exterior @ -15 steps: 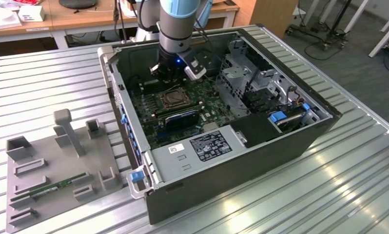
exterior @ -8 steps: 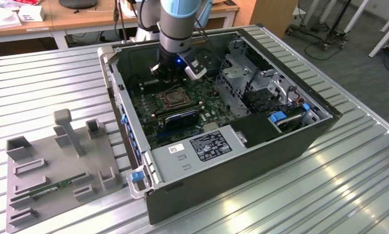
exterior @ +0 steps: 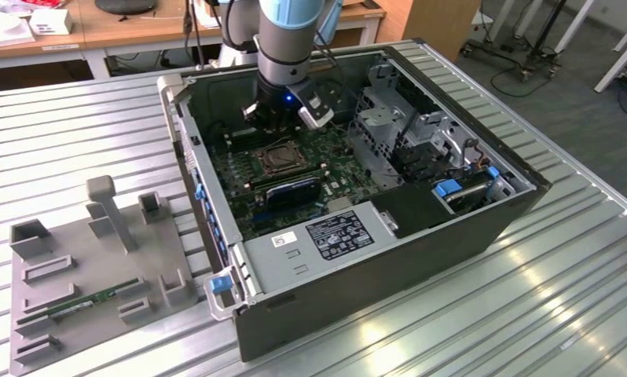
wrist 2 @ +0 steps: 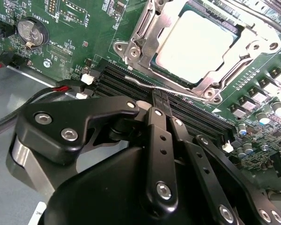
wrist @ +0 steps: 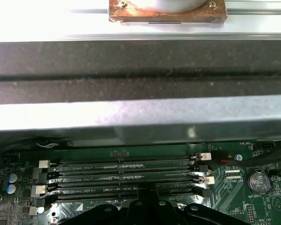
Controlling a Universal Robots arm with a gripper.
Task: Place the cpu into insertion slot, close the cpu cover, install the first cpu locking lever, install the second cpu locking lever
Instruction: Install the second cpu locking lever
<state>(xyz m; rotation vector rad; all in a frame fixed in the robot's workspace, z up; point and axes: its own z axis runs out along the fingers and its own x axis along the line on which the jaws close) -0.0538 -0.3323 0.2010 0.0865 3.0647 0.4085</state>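
The cpu [wrist 2: 196, 44] lies flat in the insertion slot [exterior: 278, 159] on the green board, its silvery face up. The cpu cover [wrist 2: 155, 33], a silvery frame, lies closed around the chip. A thin wire locking lever [wrist 2: 178, 89] runs along the socket's edge nearest the gripper. My gripper [wrist 2: 161, 101] is shut with nothing between its black fingers, and its tips sit just beside that lever, over the memory slots. In the exterior view the gripper [exterior: 280, 124] hangs inside the open case just behind the socket.
Long black memory slots [wrist: 122, 176] lie under the fingers, and the case wall [wrist: 140, 117] rises close behind them. A coin battery [wrist 2: 30, 28] and red-black cables are beside the gripper. A drive cage [exterior: 397, 133] stands at the exterior view's right. Outside, a grey fixture tray [exterior: 83, 267] holds a green memory stick [exterior: 88, 302].
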